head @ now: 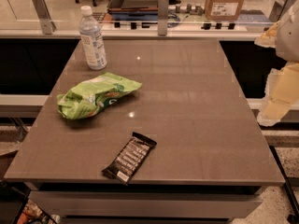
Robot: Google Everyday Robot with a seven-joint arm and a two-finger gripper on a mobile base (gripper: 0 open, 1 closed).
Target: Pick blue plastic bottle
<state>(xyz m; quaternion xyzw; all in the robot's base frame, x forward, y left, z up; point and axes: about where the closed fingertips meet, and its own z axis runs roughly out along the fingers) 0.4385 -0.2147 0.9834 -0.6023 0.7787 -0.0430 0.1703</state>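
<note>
The claw [279, 99] hung off the counter's [187, 101] right edge, spread fully open; the blue plastic bottle [92, 41] near the far-left corner wanted a mid-label grip.

Warm, rather dim indoor light on a glossy desk [201, 125], with the claw [276, 101] hanging pale at the right edge.
Two small glints of overhead light sit on the desk well to the claw's left, one near the blue plastic bottle [92, 40] and one just beside the green bag [96, 97]. A faint sheen runs across the top toward the claw. The bag and the dark bar [129, 157] cast short, soft shadows. The room behind the claw is brighter, and deep shadow lies under the desk.
</note>
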